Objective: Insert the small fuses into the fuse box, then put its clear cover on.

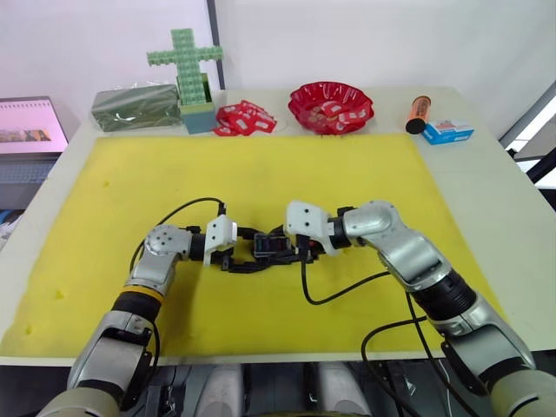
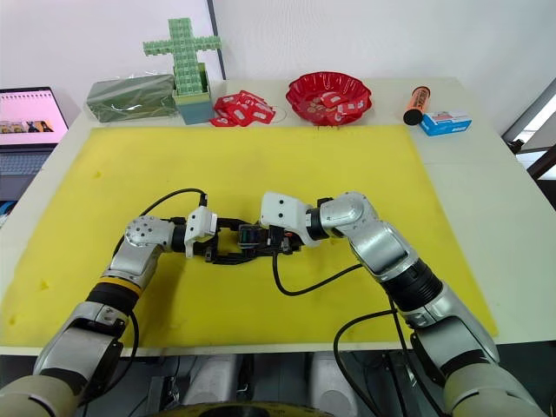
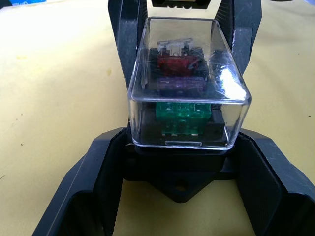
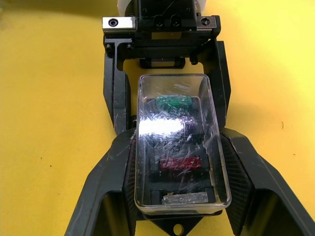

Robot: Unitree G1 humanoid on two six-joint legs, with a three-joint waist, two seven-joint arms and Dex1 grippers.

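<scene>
A: Status? Which step?

B: Last one. Clear cover already sitting over fuse box, mid yellow mat, between both grippers. Green fuse, purplish fuse, red fuse and pale fuse all slotted under it.

A: Jaws?

B: Left gripper jaws pinching the box base from both sides. Right gripper jaws flanking the cover's long sides, touching or nearly; likely clamped on it, not certain.

A: Next?

B: Probably confirm cover fully seated, press straight down if not, then release both without dragging the box. Risk: cover tilting up on release.

A: Views differ?

B: Left wrist view gives the side-on look: cover's lower rim meeting the base, seam looks closed. Right wrist view looks from above: fuse order plain, glare over the purplish one, seam hidden. Head views add the red bowl and red-white packets at the bench's far edge; box itself barely readable there.
</scene>
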